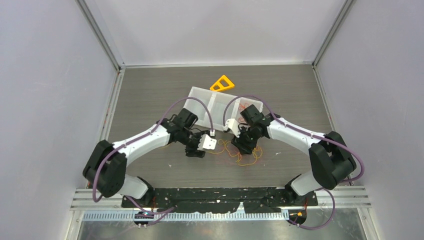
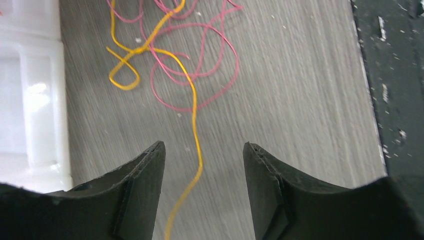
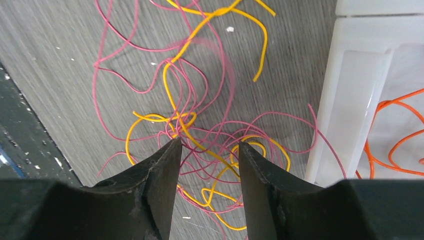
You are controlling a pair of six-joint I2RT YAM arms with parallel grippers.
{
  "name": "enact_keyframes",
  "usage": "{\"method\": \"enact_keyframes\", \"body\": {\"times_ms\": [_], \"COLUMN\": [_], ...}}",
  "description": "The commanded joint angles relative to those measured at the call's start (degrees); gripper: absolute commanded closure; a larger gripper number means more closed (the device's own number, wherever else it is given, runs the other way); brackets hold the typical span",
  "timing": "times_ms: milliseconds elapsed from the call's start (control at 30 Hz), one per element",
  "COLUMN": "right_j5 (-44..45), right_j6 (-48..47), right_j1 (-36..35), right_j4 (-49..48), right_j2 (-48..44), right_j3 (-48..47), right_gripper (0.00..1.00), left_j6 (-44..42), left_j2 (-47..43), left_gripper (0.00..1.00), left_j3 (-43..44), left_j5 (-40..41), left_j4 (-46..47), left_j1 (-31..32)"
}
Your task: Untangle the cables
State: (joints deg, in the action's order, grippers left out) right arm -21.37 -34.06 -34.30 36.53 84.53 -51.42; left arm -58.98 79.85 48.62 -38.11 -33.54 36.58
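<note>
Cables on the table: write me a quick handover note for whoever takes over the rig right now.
The left gripper is open, with a loose strand of the yellow cable running between its fingers, not gripped.
The right gripper is open over the thick of the tangle, holding nothing.
The pink cable and the yellow one lie knotted together on the table beside the white tray. An orange cable lies apart in the tray.
Done: orange looks separated. Left: part pink from yellow.

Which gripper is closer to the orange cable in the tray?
Right. The right gripper is over the tangle beside the tray holding the orange cable; the left gripper is farther off, over one yellow strand.
</note>
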Motion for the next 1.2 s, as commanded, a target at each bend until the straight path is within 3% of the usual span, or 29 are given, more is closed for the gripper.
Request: {"method": "enact_keyframes", "body": {"times_ms": [0,233,533,667,800,867,1033,1167], "right_j5": [2.6,3.4,4.0,3.7,4.4,5.4,7.3,7.1], "right_j6": [-2.4,-3.2,-4.6,-5.1,-6.2,-7.0,-8.4,-8.2], "right_j1": [1.3,4.4,6.2,6.6,6.7,6.8,8.0,8.4], "right_j4": [0.5,1.0,1.1,1.1,1.1,0.8,0.3,0.3], "right_j2": [1.3,2.0,2.7,2.7,3.3,3.7,4.3,3.4], "right_j3": [0.4,1.0,2.0,2.1,2.4,3.1,4.6,4.8], "right_gripper": [0.50,0.58,0.62,0.62,0.66,0.68,0.70,0.70], "left_j6": [-1.2,-0.3,1.8,3.9,3.8,3.7,1.5,1.2], "left_j2": [5.3,12.1,17.4,18.3,13.8,10.3,-4.5,-11.9], "left_gripper": [0.42,0.60,0.58,0.79,1.00,1.00,1.00,1.00], "left_j3": [5.3,8.1,8.8,9.5,10.7,12.4,17.2,19.1], "left_j5": [3.0,12.8,19.9,20.5,19.5,19.7,9.8,5.8], "left_j4": [5.7,6.8,9.0,9.1,3.1,-4.2,-20.8,-26.7], "left_j1": [4.2,9.2,12.9,13.2,13.1,11.8,1.9,-6.4]}}
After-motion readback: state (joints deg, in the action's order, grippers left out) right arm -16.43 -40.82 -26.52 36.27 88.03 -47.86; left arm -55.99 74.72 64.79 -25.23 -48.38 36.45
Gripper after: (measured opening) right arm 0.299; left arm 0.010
